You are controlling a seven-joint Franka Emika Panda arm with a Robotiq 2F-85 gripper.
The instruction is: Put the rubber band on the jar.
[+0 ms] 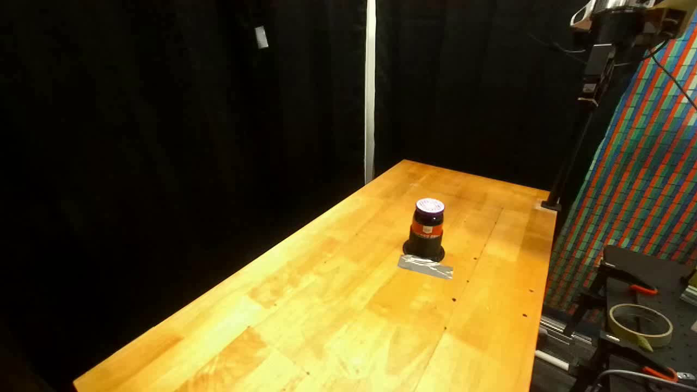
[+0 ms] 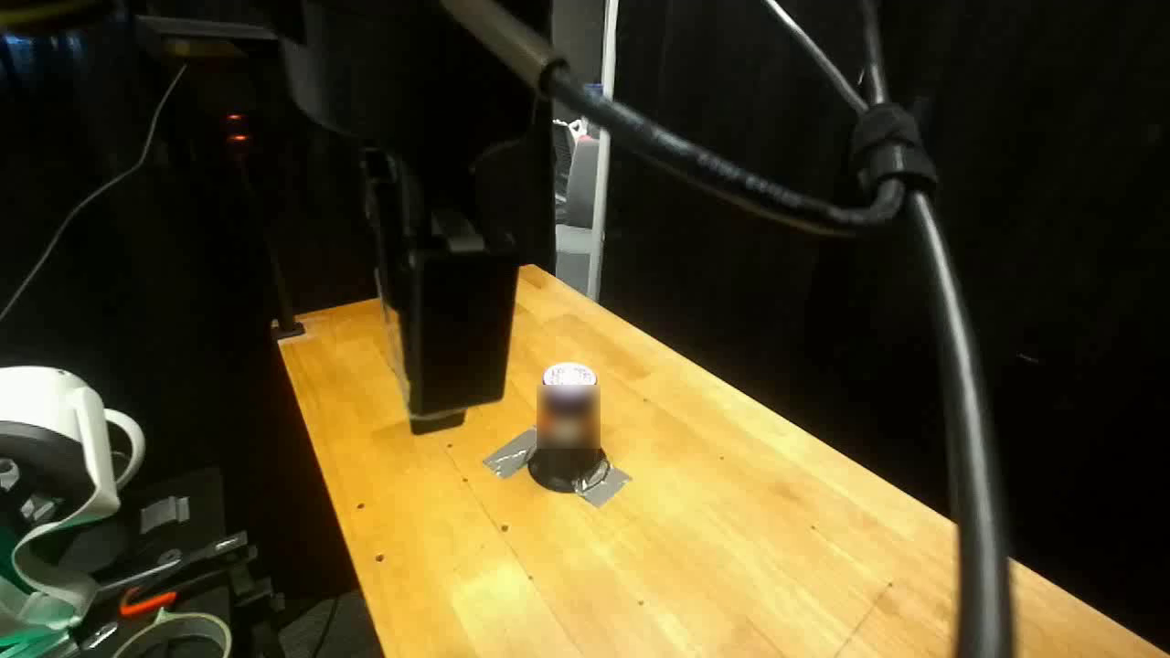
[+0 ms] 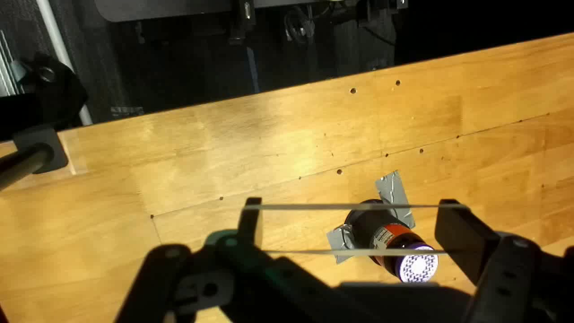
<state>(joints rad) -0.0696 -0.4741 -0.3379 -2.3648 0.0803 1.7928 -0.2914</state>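
**Rubber Band Spanning the Gripper; Jar Upright on the Table**

The jar (image 1: 427, 230) stands upright on the wooden table (image 1: 326, 305), with a black flanged base (image 1: 426, 248) at its foot. Whether the jar's lower part sits inside this base cannot be determined. Two strips of silver tape (image 3: 394, 197) meet the flange. The lid (image 1: 430, 206) is fitted, its top pale and patterned, its edge purple; the jar's contents are hidden. An orange-red label wraps the body.

The gripper (image 3: 350, 229) has its fingers (image 3: 462, 233) spread wide. The rubber band (image 3: 305, 207) is stretched between them in two nearly parallel strands. In the wrist view, the upper strand crosses in front of the base, the lower strand in front of the jar.
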